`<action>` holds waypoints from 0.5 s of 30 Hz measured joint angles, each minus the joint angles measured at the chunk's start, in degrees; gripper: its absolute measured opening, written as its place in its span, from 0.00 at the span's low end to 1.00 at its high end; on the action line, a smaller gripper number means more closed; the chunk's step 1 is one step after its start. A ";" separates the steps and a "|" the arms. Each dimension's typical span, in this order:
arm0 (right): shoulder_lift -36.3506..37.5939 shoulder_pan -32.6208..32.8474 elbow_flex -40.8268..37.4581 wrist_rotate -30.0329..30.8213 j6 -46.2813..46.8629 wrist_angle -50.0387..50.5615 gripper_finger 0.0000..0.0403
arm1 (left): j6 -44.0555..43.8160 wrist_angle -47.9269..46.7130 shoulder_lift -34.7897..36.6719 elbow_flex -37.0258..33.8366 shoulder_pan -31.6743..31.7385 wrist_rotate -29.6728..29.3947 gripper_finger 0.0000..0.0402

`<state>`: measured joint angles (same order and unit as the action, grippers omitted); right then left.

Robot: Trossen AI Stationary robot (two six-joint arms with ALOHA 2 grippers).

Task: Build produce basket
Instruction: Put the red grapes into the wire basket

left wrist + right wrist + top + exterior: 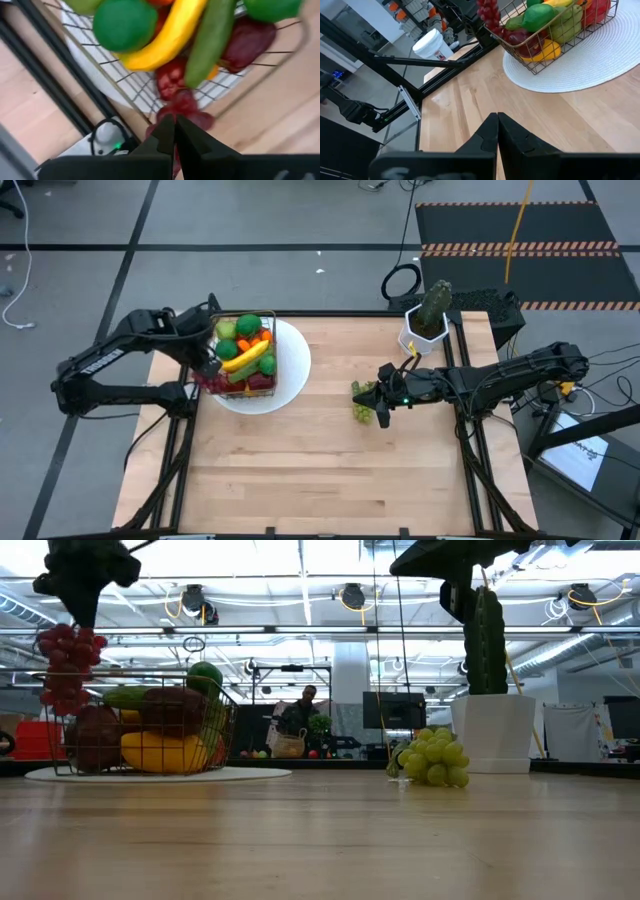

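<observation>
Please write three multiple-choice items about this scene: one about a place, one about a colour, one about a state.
1. Where does the wire basket stand?
A. on the white plate
B. on the bare wood
C. beside the cactus pot

2. What colour are the grapes lying loose on the table?
A. purple
B. green
C. orange

3. What does the left pincer hold?
A. nothing, it is open
B. the banana
C. a bunch of red-purple grapes

Answers:
1. A, the high view shows the plate's rim around the basket.
2. B, the low view shows a pale green bunch in front of the pot.
3. C, the low view shows the bunch hanging from the shut pincer at the basket's edge.
</observation>
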<state>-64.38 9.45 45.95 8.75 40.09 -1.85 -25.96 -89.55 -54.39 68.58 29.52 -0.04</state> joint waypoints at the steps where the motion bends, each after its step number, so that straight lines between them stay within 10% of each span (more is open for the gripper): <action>1: 0.00 0.02 0.00 0.00 -0.30 0.02 0.00 | -0.08 0.08 0.00 -0.87 0.00 -0.79 0.03; 15: 0.00 0.00 0.00 0.02 -0.49 0.48 0.00 | 4.72 20.83 0.00 -7.39 0.02 -2.61 0.04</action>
<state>-64.38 9.45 45.95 8.78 39.60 -1.37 -21.24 -68.72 -54.39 61.19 29.54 -2.66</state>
